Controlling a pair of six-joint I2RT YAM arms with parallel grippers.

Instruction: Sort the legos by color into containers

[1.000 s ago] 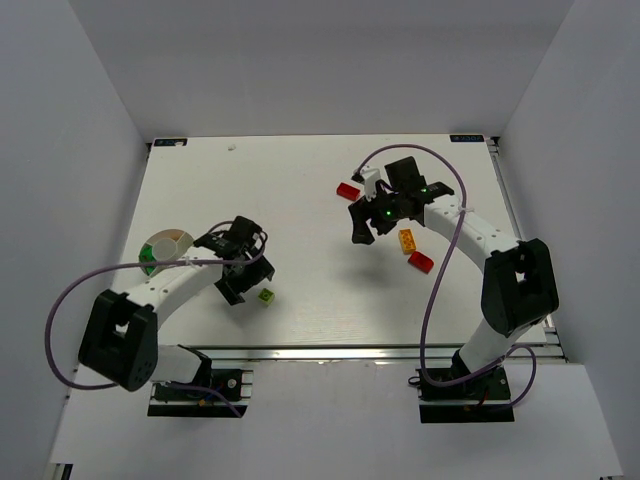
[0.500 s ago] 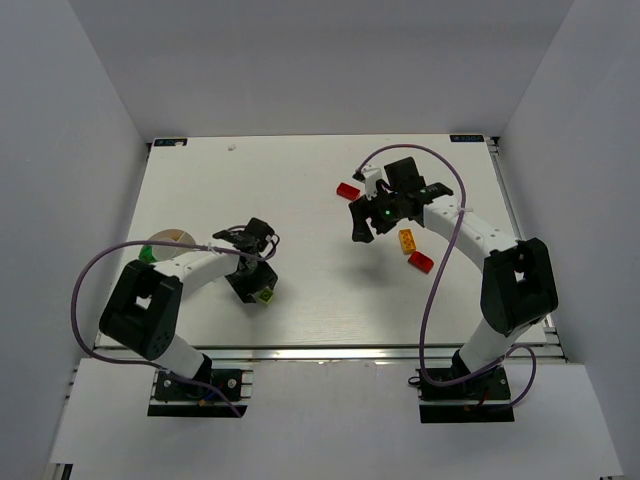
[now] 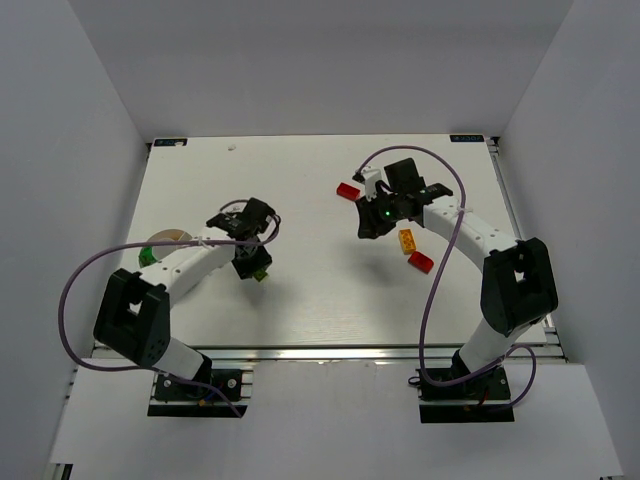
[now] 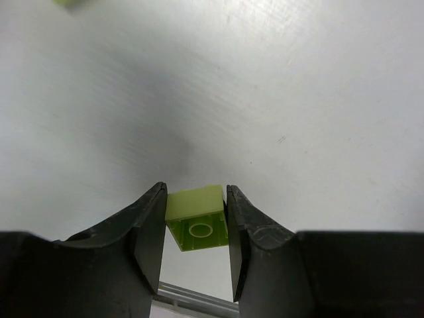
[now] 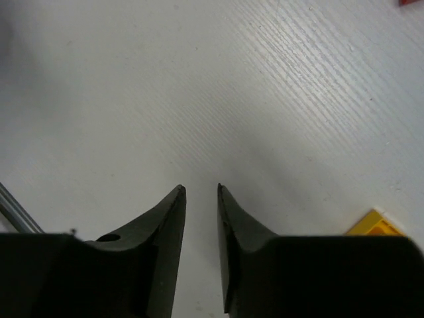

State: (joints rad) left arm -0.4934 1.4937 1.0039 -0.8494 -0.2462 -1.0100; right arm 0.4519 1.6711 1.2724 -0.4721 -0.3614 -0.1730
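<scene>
No text, label, brand, number or sign can be read in any view. At the far left corner of the table [image 3: 300,180], well beyond the left end effector [image 3: 255,268], a small tag [image 3: 170,142] is seen, but its marks are too small to be made out. The same holds for a second tag [image 3: 468,136] at the far right corner, well beyond the right end effector [image 3: 368,228].

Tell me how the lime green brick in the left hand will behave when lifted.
The lime brick looks like rigid moulded plastic, so it likely won't deform. It is tiny, so probably very light. Its smooth sides sit slightly tilted in the left hand, so it may slip or twist.
</scene>
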